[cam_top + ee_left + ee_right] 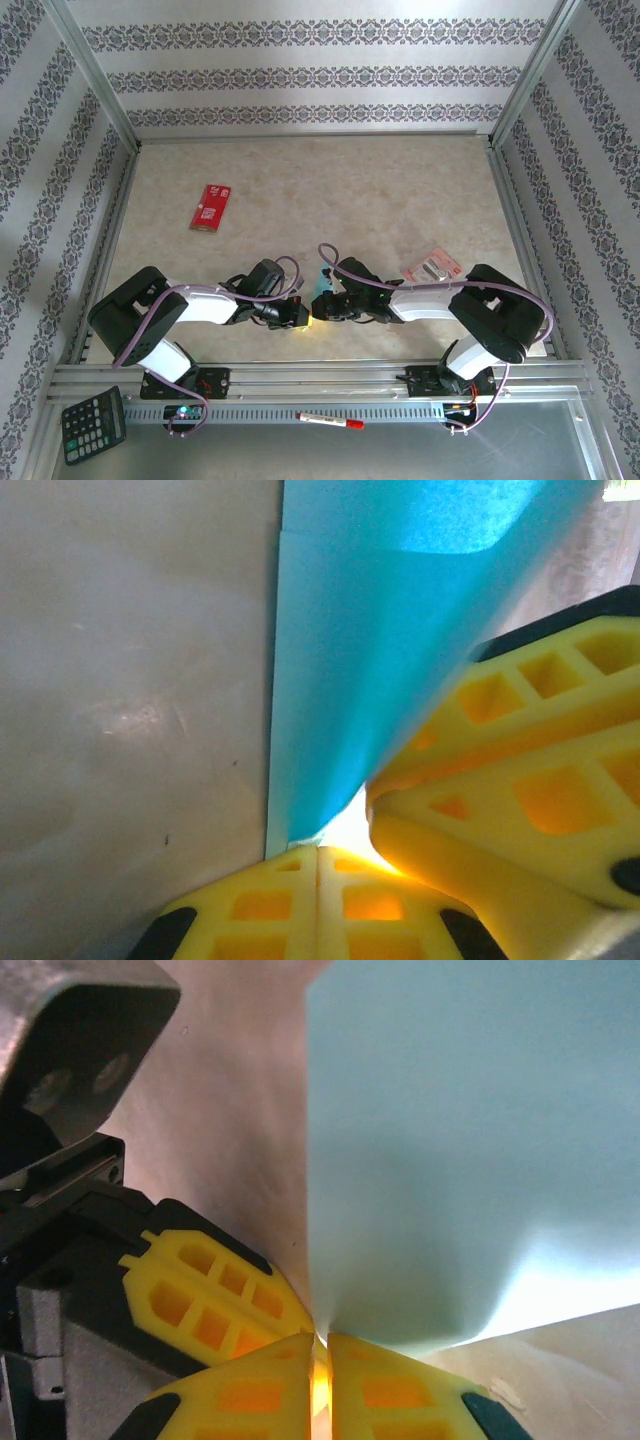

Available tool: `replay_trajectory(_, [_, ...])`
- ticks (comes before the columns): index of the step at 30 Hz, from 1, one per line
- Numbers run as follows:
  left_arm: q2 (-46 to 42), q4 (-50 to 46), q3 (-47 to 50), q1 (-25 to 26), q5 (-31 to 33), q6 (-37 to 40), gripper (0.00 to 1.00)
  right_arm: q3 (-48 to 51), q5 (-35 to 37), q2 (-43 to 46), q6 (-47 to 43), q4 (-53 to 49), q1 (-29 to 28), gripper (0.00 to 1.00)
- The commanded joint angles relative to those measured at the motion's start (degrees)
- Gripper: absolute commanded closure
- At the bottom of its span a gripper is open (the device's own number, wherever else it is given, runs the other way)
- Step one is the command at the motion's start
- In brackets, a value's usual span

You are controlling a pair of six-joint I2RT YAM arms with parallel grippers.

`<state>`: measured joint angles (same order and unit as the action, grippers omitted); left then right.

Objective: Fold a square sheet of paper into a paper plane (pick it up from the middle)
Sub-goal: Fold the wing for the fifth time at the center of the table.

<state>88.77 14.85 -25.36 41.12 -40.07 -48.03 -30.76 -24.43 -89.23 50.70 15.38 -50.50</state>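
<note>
Around — beige marbled table (390, 195), patterned walls (300, 75)

Walls (300, 75) papered in pale bands with grey floral stripes close in three sides of a beige marbled surface (380, 200), with aluminium frame posts (93, 70) rising at the back corners and metal rails (330, 373) along the near edge, under soft, even light.

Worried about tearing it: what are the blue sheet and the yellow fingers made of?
Blue sheet: thin matte paper, seemingly; light shows through and it curls softly. Yellow fingers: probably moulded plastic or rubber, matte, with square hollow pockets.
</note>
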Motion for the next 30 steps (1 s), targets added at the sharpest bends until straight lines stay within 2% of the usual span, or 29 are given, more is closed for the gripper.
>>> replay_trajectory(1, [2.58, -11.54, 2.78, 0.01, 4.2, 1.01, 1.0, -2.09, -0.97, -1.72, -0.39, 1.56, -0.27, 0.88])
replay_trajectory(30, [1.25, -12.82, 3.48, 0.01, 5.02, 1.1, 1.0, -3.12, -3.25, -6.12, -5.46, -3.19, 11.54, 0.9])
